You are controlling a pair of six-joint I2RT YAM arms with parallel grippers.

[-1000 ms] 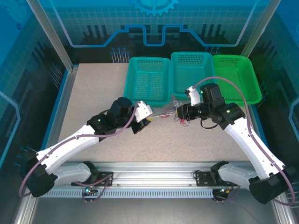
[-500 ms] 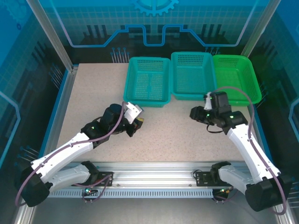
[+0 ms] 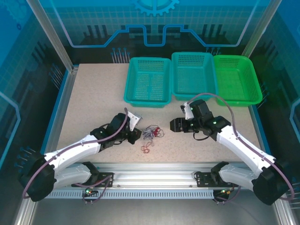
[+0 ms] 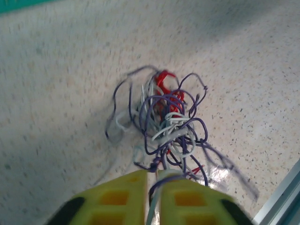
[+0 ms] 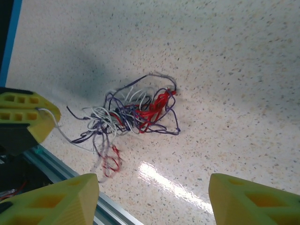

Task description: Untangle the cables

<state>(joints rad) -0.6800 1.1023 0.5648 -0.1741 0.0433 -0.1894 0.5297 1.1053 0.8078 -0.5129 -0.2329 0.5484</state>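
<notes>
- Top external: you had the cables [image 3: 151, 133] lying as one small tangle on the table [image 3: 93, 103], between the left gripper [image 3: 137, 136] and the right gripper [image 3: 171, 125].
- Left wrist: your left gripper [image 4: 152, 177] had its fingers almost together, with thin strands of the cables [image 4: 166, 117] pinched in the slit between them.
- Right wrist: your right gripper [image 5: 152, 187] had its fingers wide apart and held nothing; the cables [image 5: 136, 112] lay beyond them.

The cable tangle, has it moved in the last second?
Yes. The cable tangle lies farther from the left teal basket than before, toward the table's near edge and leftward.
</notes>
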